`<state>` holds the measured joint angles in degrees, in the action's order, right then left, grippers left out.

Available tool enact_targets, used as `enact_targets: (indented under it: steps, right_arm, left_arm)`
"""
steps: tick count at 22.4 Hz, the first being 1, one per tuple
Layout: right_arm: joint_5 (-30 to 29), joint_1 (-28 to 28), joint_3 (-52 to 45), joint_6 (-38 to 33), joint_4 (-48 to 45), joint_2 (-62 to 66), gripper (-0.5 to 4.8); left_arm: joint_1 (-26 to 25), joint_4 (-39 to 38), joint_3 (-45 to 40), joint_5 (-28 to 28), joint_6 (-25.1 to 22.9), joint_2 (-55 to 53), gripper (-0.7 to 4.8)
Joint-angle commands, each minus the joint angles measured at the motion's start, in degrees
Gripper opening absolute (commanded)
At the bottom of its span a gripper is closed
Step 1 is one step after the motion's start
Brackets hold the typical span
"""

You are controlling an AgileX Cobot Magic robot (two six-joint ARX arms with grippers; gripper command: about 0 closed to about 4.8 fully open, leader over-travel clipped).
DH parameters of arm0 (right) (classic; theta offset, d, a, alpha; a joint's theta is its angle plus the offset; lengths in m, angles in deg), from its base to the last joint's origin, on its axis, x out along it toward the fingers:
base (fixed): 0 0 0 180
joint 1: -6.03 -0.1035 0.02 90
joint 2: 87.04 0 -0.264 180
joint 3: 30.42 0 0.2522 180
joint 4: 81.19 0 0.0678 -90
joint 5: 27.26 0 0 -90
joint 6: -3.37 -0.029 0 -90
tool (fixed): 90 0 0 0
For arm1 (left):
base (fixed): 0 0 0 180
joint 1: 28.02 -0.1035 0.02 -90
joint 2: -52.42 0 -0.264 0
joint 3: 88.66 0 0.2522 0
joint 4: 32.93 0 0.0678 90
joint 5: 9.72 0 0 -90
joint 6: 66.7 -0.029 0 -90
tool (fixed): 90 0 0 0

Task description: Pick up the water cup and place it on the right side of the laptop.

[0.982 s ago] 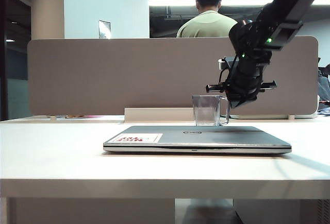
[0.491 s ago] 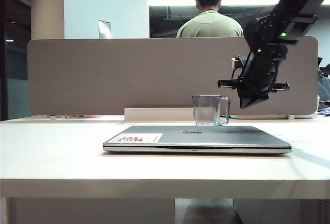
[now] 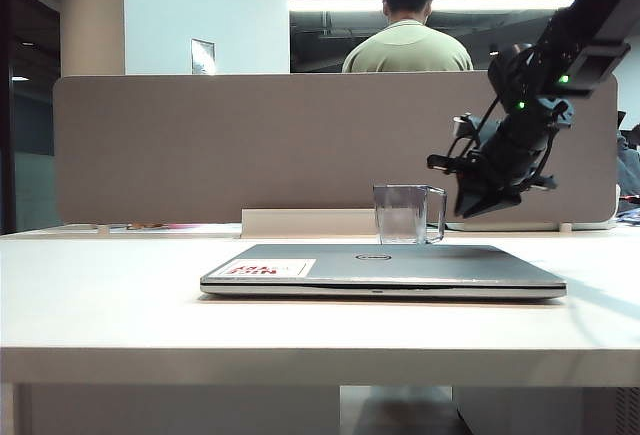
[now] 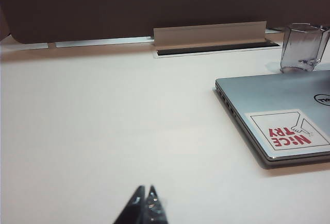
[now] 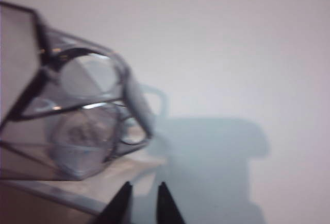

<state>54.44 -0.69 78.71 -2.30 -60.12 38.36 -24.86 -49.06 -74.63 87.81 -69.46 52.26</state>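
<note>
Two claws show: the right claw (image 3: 470, 205) hangs narrowly parted and empty just right of the water cup (image 3: 405, 214) behind the laptop (image 3: 383, 270), while only the left wrist view shows the left claw (image 4: 144, 203) closed above the bench (image 4: 103, 131).

Right arm (image 3: 585, 15): matte black, boxy link sections, small green indicator lights lit near the wrist. Black cable loops beside the wrist housing. Right gripper (image 3: 480, 195): black, with a thin crossbar; in the right wrist view its fingertips (image 5: 119, 199) appear as dark, tapered blades. Left gripper (image 4: 145, 203): only two dark, pointed, glossy tips are visible.
</note>
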Motion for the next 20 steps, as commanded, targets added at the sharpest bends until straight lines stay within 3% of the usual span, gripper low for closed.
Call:
enact_targets:
  steps: [1, 20]
  right_arm:
    - [-2.36, -0.37, 0.17, 0.09, -1.97, 0.44, 1.31]
    - [-1.68, -1.81, 0.17, -0.50, -15.80, 4.81, 1.12]
  left_arm:
    - [0.02, 0.72, 0.20, 0.22, 0.22, -0.07, -0.04]
    - [0.02, 0.74, 0.20, 0.24, 0.22, -0.07, -0.04]
